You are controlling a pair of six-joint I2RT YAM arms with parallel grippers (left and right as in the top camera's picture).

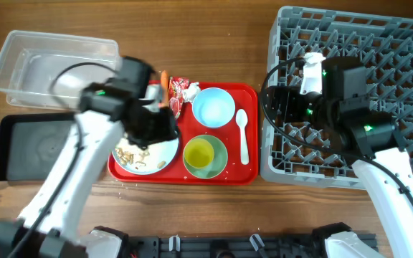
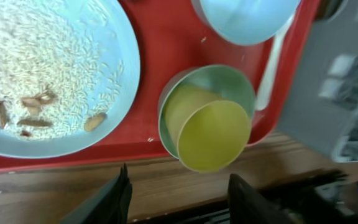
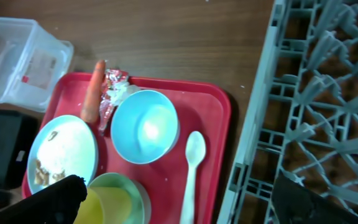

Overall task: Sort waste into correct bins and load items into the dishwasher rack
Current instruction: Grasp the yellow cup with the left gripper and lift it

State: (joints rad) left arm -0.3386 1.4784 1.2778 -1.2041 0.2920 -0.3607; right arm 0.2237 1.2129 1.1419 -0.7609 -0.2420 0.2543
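Note:
A red serving tray (image 1: 249, 172) holds the pale blue plate (image 1: 165, 156) with beige food scraps (image 2: 36, 102), the small blue bowl (image 1: 214, 106), and the mint-green bowl (image 1: 221, 161) with the yellow-green cup (image 1: 199, 153) in it. The white spoon (image 1: 243, 136) lies at the tray's right. The orange carrot (image 1: 164, 79) and red wrapper (image 1: 180, 93) lie at the tray's back edge. I can make out the tissue beside the wrapper. My left gripper (image 2: 182, 199) is half open, closing and empty, above the plate's near side. My right gripper (image 3: 185, 208) is open and empty, over the grey rack's (image 1: 378, 64) left edge.
The clear tub (image 1: 49, 64) stands at the back left, with the black tray (image 1: 27, 147) in front of it. The rack fills the right side. Bare wood runs along the front edge below the red tray.

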